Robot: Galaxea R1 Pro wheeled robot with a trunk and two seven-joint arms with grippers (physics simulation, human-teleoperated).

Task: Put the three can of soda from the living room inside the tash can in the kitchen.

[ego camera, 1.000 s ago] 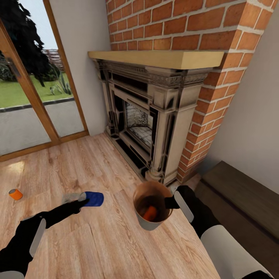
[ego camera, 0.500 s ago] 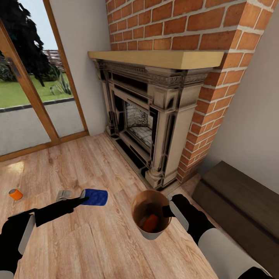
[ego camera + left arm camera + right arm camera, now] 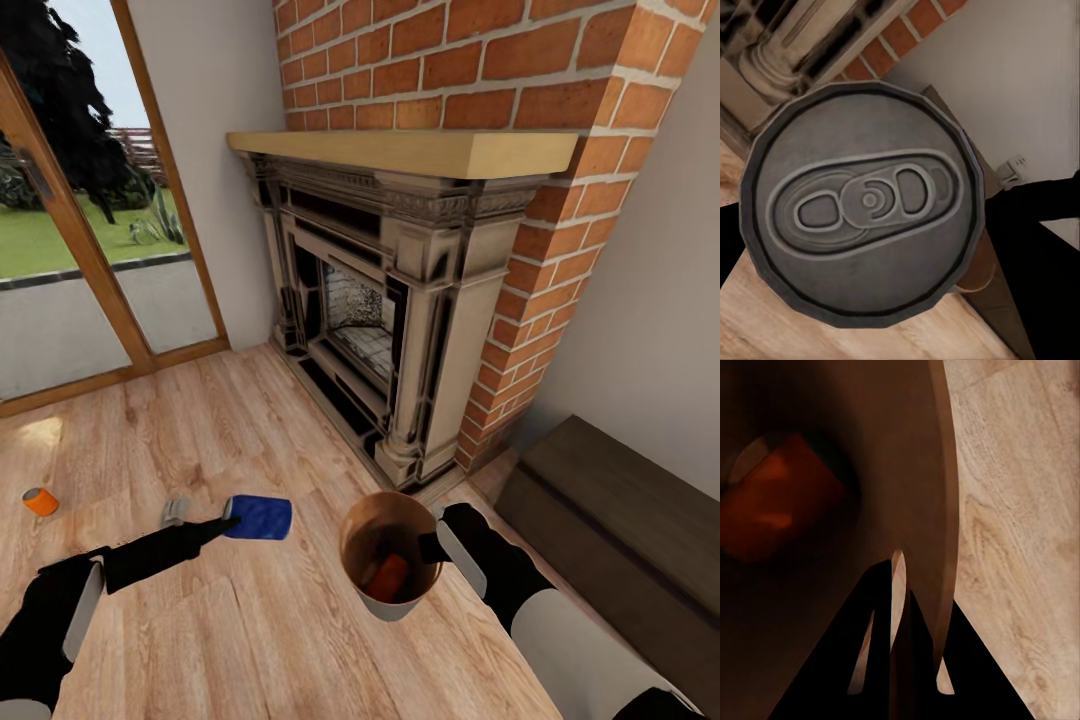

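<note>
1. We find the left gripper (image 3: 228,520) clenched on the blue can (image 3: 259,517), which it holds lying sideways above the wood floor (image 3: 260,640), just left of the bucket (image 3: 390,555). In the left wrist view the can's silver top (image 3: 862,202) faces the camera squarely.
2. The right gripper (image 3: 432,545) is clamped on the bucket's right rim, one finger (image 3: 870,660) inside the wall and one outside. The bucket hangs off the floor, tilted.
3. One orange can (image 3: 388,577) lies inside the bucket; the other orange can (image 3: 40,501) sits on the floor, far left, near the glass doors (image 3: 90,230).
4. Risks, in our judgement:
   - A sideways can may catch the near rim and fall outside.
   - A knock could twist the bucket in its thin rim grip and spill its contents.
   - A release short of the opening would send the can rolling towards the fireplace (image 3: 380,320).
</note>
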